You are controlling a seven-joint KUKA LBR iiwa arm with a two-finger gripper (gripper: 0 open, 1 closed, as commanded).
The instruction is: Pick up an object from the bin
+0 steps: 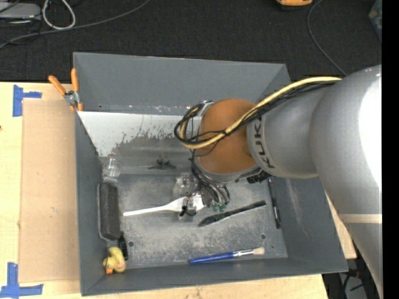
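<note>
Grey metal walled it all in: the bin (181,83) lay below me, its few things scattered well apart over a dusty floor. My arm (324,129) reached in from the right, and its orange cover (224,136) hung over the middle of the bin, hiding part of the floor beneath it.

The biggest loose thing was a long black bar (108,210) lying along the left wall. Next came the white plastic utensil (153,211), flat near the centre, one end pointing left and the other right at my gripper (190,204), which sat low, close to the floor. I could not tell whether my gripper had hold of that end, or how far open it stood; the wrist and its cables crowded the spot.

Just to the right of my gripper lay a slim black tool (234,213), and a blue-handled paintbrush (224,256) rested near the front wall. A yellow duck (114,260) sat in the front left corner.

I judged the step in hand to be the grasp itself, with the white utensil the thing nearest my gripper. The next move called for a firm grip on that wide end, then a straight lift. Held at one end, the utensil could swing or slip, and the black tool was close enough to be dragged along.
</note>
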